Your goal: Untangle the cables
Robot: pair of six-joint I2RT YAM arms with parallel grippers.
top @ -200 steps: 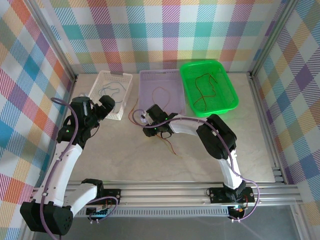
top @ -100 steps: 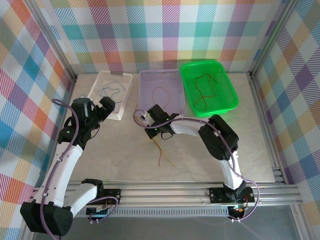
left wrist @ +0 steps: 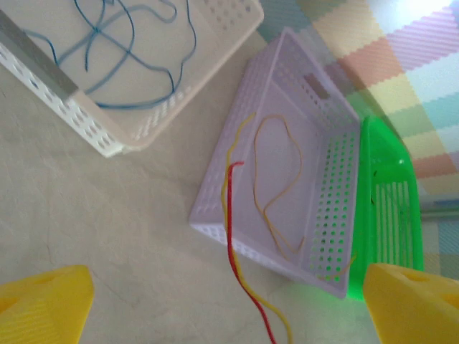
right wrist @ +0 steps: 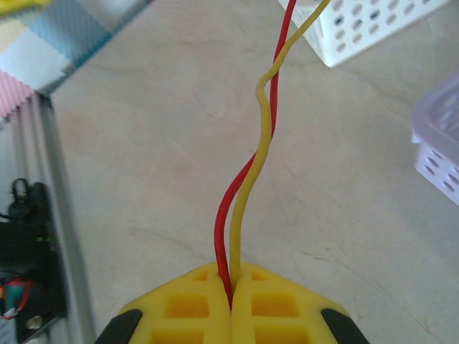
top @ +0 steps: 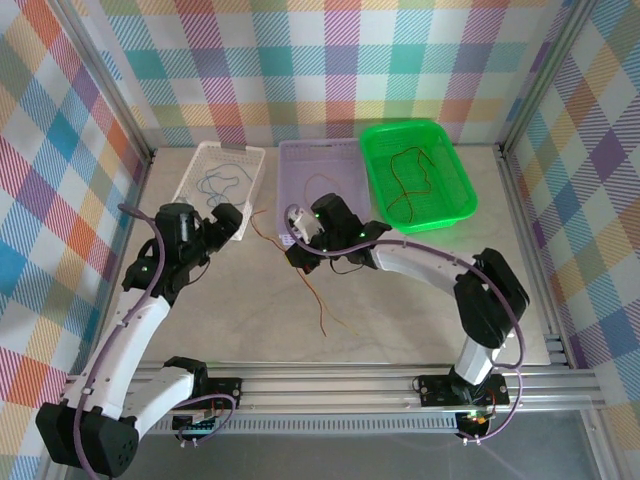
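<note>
Caught the right gripper [right wrist: 231,287] with its yellow fingers pressed flat together, pinching a red wire [right wrist: 219,229] and a yellow wire [right wrist: 268,129] side by side right at the tips. Followed the pair up and away from the pinch, the yellow one kinking across the red partway along, both hanging clear above the pale table [top: 230,300]. Picked up, from the overhead camera, a thin loose tail running from that gripper across the table toward the near edge, its colour hard to call at that range. Spotted the left gripper [left wrist: 226,294] spread wide, gripping nothing, with the same two wires passing between its fingertips in the left wrist view. Traced the red end up to the near corner of the lilac basket [left wrist: 337,186] and the yellow strand on along that basket's side wall; could not tell whether either one touched the plastic. Found an orange wire [left wrist: 299,154] looped loosely inside the lilac basket. Noted a blue wire [left wrist: 93,32] curled in the white basket [left wrist: 107,140] to the left of the lilac one. Made out a dark red wire [top: 405,180] coiled in the green basket [left wrist: 387,208], pushed up against the lilac basket's other side.
</note>
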